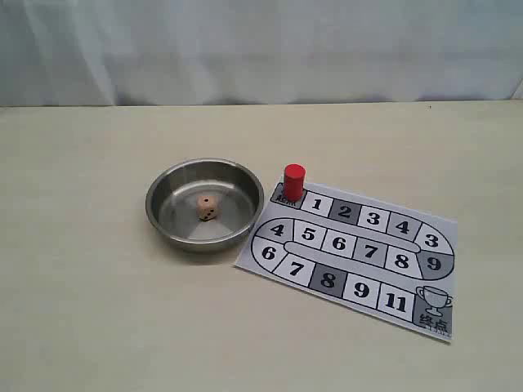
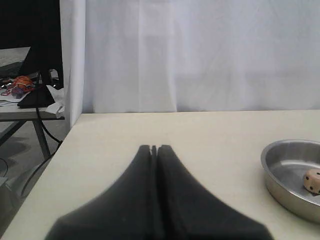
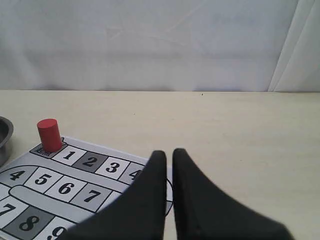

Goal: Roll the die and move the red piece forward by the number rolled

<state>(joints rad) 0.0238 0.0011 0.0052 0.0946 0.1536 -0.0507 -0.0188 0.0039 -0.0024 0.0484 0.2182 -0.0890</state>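
The pale tan die [image 1: 206, 207] lies at rest inside the steel bowl [image 1: 163, 184], left of the board. The left wrist view also catches the die [image 2: 313, 181] in the bowl [image 2: 278, 152]. The red piece [image 1: 294, 181] stands upright on the grey start square, just before square 1 of the numbered board [image 1: 359, 253]. My left gripper [image 2: 154, 147] is shut and empty, hovering over bare table well away from the bowl. My right gripper [image 3: 169, 152] is shut with only a thin slit, holding nothing, clear of the board and the red piece [image 3: 49, 135]. Neither gripper shows in the exterior view.
The board [image 3: 60, 187] carries numbered squares and a trophy square [image 1: 433, 306] at its near right corner. A white curtain [image 1: 261, 49] backs the table. Off the table's side edge stands a cluttered desk with cables [image 2: 25, 90].
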